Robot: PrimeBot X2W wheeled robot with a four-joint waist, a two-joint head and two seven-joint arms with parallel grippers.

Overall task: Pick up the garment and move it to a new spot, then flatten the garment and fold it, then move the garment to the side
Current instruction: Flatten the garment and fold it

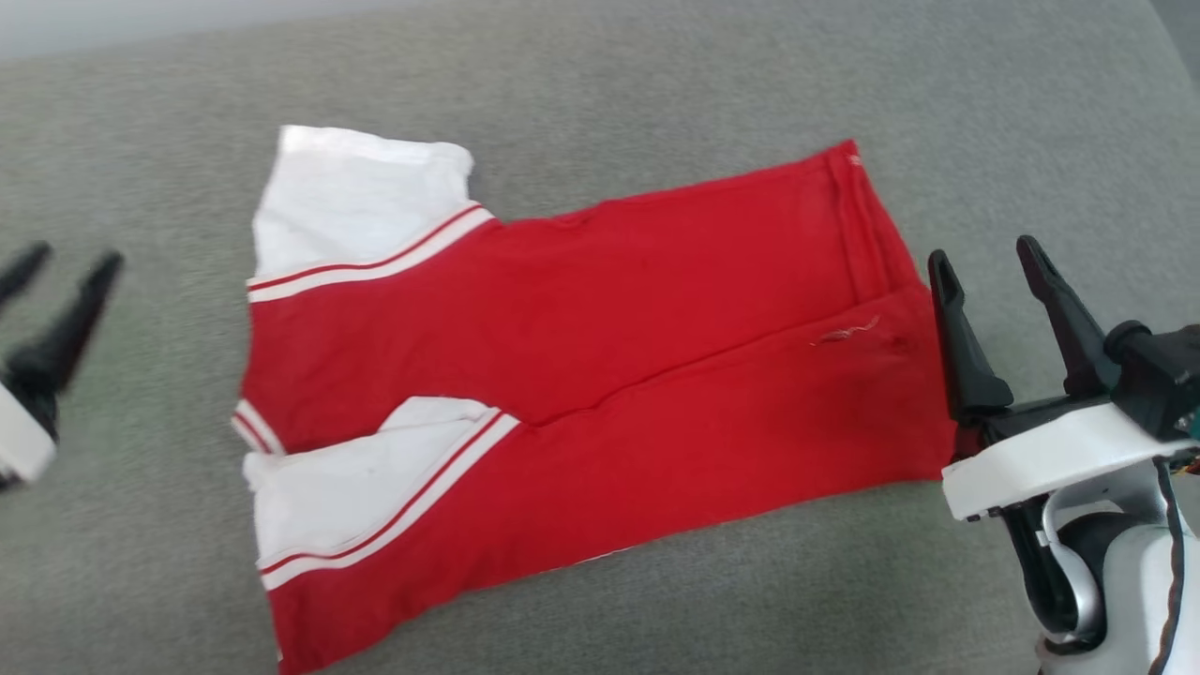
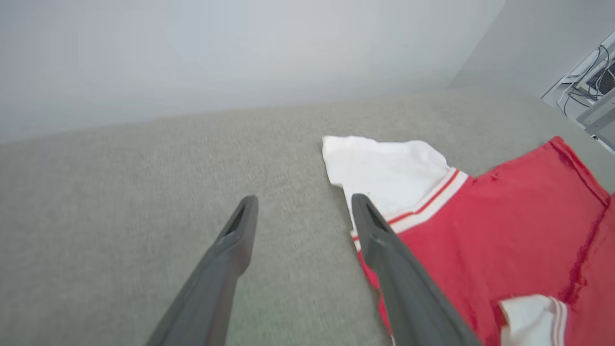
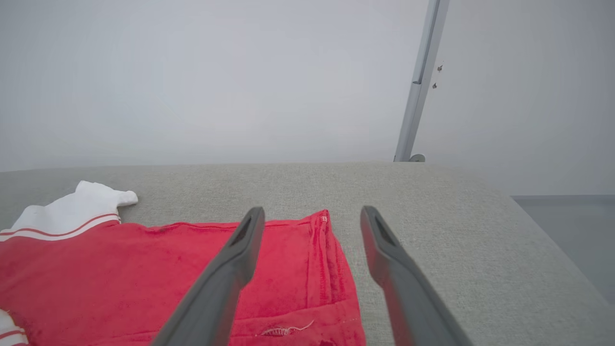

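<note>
Room is not a problem here: the grey upholstered surface (image 1: pixel 656 75) has bare fabric on every side of the garment (image 1: pixel 581 375). There is a wide band on the far side and a narrower strip on the near side. In the right wrist view the surface's far edge runs along a plain pale wall (image 3: pixel 192 72), and its right end rounds off toward the floor (image 3: pixel 567 216).

Not much else is around. A slim metal post (image 3: pixel 420 81) stands beyond the far edge, and a tangle of cables (image 2: pixel 584 72) sits off in a corner of the left wrist view, both well apart from the cloth.

The left gripper (image 1: pixel 73 258) hangs over bare grey off the sleeve end with its jaws spread wide and nothing in them (it's blurry in the head view). The right gripper (image 1: pixel 984 255) is at the hem end, also wide and empty. One finger is over the red edge and the other over bare surface; it isn't touching the cloth.

The shirt lies flat mid-surface, doubled over lengthwise. It's red, with the white sleeve panels and red-and-white striped trim toward the robot's left and the stitched hem toward its right. A loose pale thread (image 1: pixel 848 331) sits near the hem.
</note>
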